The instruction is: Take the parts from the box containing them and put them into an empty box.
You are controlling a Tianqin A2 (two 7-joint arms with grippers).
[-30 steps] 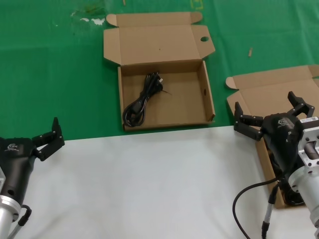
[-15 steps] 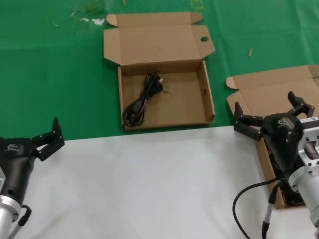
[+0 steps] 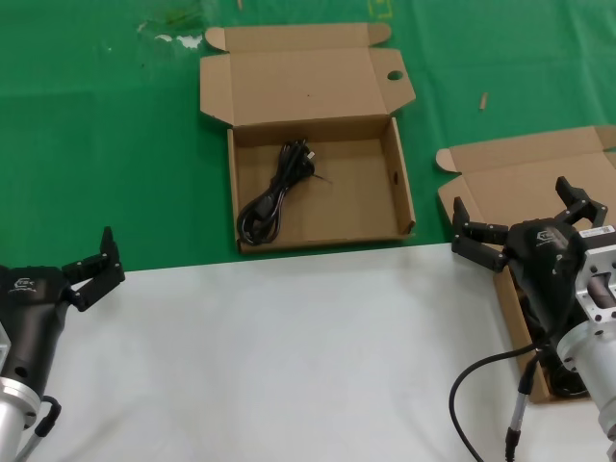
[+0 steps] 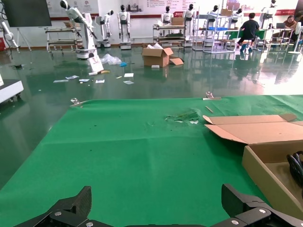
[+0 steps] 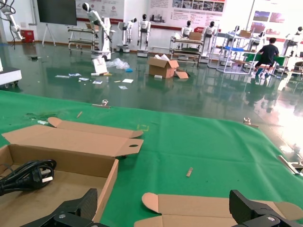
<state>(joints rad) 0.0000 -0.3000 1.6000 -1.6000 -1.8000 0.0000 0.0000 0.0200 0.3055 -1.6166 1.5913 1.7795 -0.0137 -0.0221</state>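
A brown box with a round hole in its lid tab (image 3: 395,75) lies open at mid-table, its wall (image 3: 405,183) facing me. One bundled black cord (image 3: 274,192) rests inside it. At the right, the plain-lidded box (image 3: 510,173) is mostly covered by my right gripper (image 3: 510,202), which hangs open above it. Something black, seemingly cords (image 3: 570,383), peeks out beside the arm. My left gripper (image 3: 89,265) is open at the near left, holding nothing. The right wrist view shows the holed box (image 5: 61,165), its cord (image 5: 26,175) and the plain lid (image 5: 213,208).
A green mat (image 3: 106,144) covers the far table; a white surface (image 3: 269,356) covers the near part. A small stick (image 3: 483,99) lies between the boxes. The left wrist view shows the holed box's wall (image 4: 265,175).
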